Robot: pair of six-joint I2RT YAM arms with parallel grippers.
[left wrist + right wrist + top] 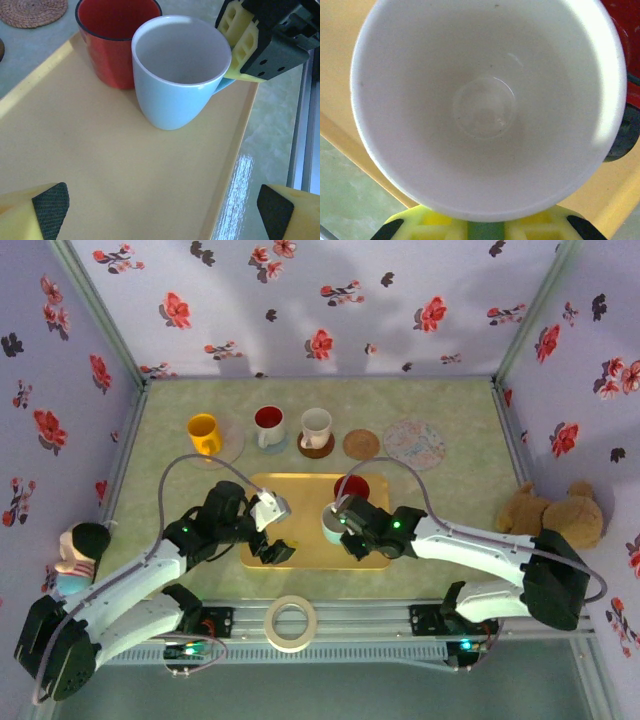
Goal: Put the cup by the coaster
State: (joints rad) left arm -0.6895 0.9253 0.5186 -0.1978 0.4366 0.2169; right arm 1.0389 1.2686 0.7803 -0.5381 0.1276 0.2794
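On the yellow tray at table centre: two cups, a red cup and the light blue cup, touching or almost touching side by side. The right gripper is part open around the light blue cup at its handle side. In the left wrist view its yellow finger is at the handle. Whether the cup base sits on the tray or is just lifted is hard to say. The left gripper hangs over the tray's near left part, jaws wide apart, holding nothing.

Back row, three more cups, five in all:
- yellow cup on a pale coaster
- white cup with red inside
- white cup on a dark coaster

Two bare coasters to their right, woven coaster and patterned coaster; five coasters counted.

Also one tape roll at the near edge, one teddy bear right, one doll left.

Table is mottled green, walled on three sides by floral panels.

The right wrist view looks straight into the cup's white interior, with the handle hidden. The red cup is cut off at the frame edge there.
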